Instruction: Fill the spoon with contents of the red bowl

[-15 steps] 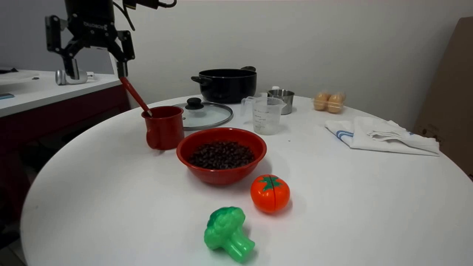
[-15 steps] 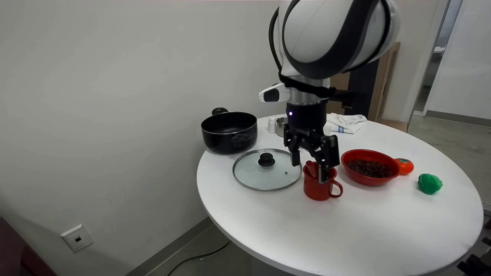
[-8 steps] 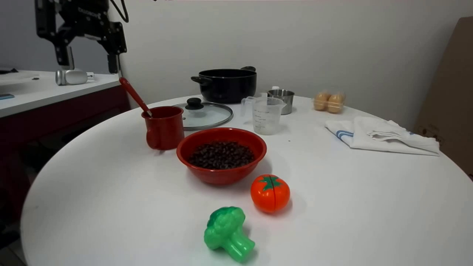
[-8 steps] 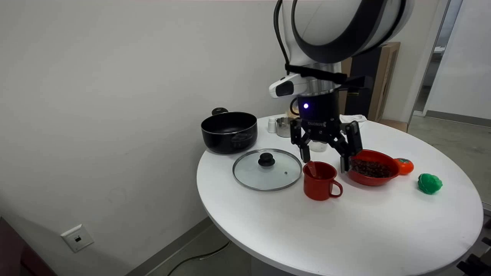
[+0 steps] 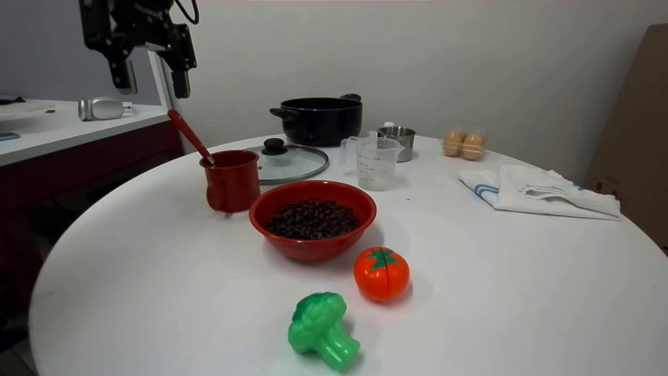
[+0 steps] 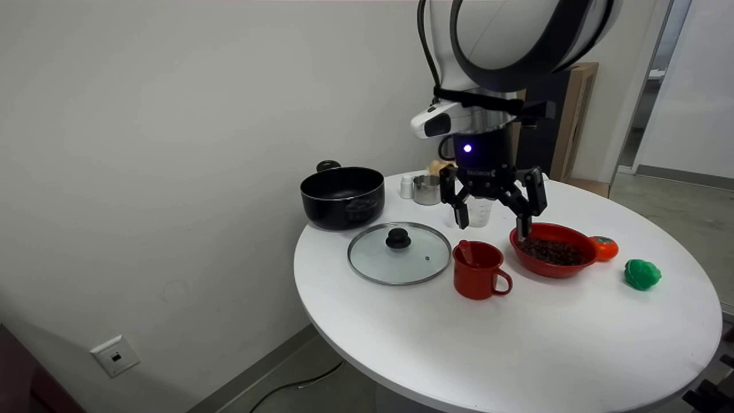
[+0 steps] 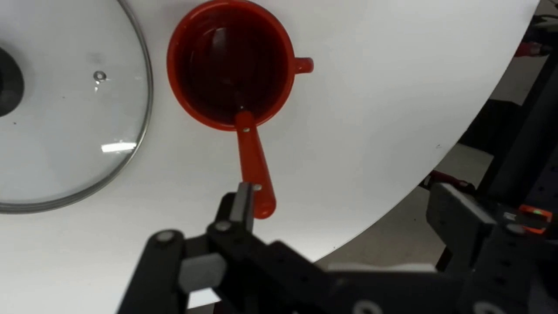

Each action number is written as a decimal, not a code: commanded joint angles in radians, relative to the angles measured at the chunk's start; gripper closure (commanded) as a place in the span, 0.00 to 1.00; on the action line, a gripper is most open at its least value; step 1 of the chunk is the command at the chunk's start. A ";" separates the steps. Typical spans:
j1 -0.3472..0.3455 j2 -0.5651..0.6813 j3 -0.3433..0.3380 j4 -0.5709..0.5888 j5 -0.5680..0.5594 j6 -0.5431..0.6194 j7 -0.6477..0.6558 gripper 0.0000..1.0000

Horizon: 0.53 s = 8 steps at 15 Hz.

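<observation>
The spoon stands tilted in the red mug [image 5: 235, 185], its red handle [image 5: 189, 134] over the rim and its scoop hidden inside. Handle [image 7: 256, 161] and mug [image 7: 174, 83] also show in the wrist view. The red bowl [image 5: 313, 251] stands beside the mug and holds the dark bean-like contents [image 5: 312, 219]; bowl [image 6: 543, 269] and contents [image 6: 553, 251] are out of the wrist view. My gripper [image 5: 154, 86] is wide open and empty, above the handle's end and apart from it. In the wrist view a fingertip of the gripper [image 7: 346, 192] overlaps the handle's end.
A glass lid [image 5: 292, 162] and a black pot [image 5: 323, 122] stand behind the mug. A clear measuring cup [image 5: 377, 164] and a metal cup [image 6: 427, 191] are near. A toy tomato [image 5: 381, 274] and toy broccoli [image 5: 321, 329] lie beyond the bowl. A towel [image 5: 537, 193] lies on the table.
My gripper has risen and turned about its upright axis, moving up and to the right in an exterior view. It stays open. The spoon, mug and bowl have not moved.
</observation>
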 commanded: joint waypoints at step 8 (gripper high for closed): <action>0.032 0.055 -0.007 0.014 -0.032 0.071 -0.053 0.00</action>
